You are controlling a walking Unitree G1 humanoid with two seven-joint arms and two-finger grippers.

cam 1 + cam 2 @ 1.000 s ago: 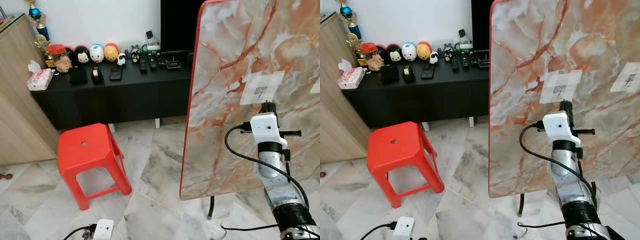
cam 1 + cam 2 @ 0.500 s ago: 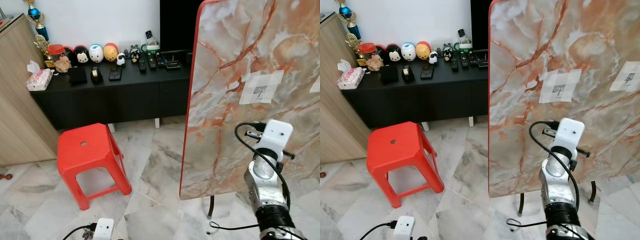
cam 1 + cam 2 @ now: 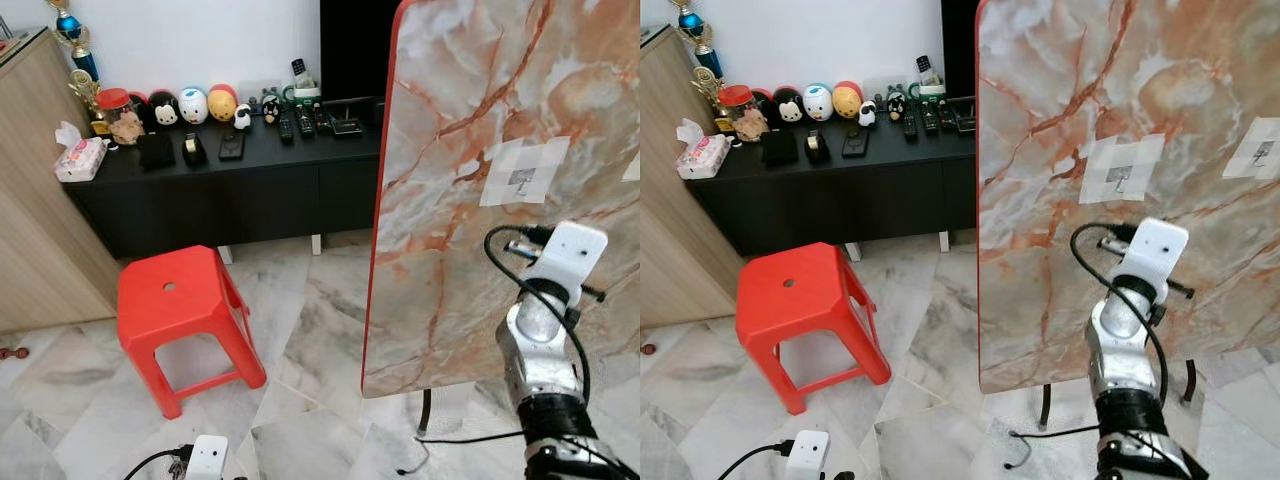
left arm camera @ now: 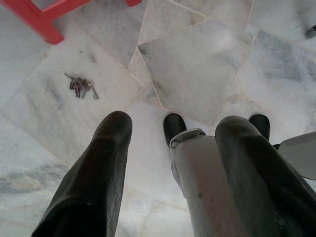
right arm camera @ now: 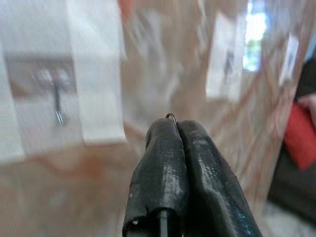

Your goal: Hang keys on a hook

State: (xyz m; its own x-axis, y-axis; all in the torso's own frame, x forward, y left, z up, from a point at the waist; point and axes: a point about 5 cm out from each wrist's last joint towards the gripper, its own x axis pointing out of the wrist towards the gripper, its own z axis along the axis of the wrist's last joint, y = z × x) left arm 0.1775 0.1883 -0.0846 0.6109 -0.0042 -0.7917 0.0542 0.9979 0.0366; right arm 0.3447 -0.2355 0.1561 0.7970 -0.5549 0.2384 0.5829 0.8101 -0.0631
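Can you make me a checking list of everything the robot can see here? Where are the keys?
Surface: marble floor.
Job's things: keys lie on the floor near a red stool; hook on a taped patch of the upright marble board.
Clutter: toys, remotes and tissue pack on the black cabinet.
Grippers: left tool open, aimed at the floor; right tool shut, raised before the board, a thin wire loop at its tips.
Cables: black cable at the right wrist; another on the floor.
Surroundings: wooden cupboard, trophies.
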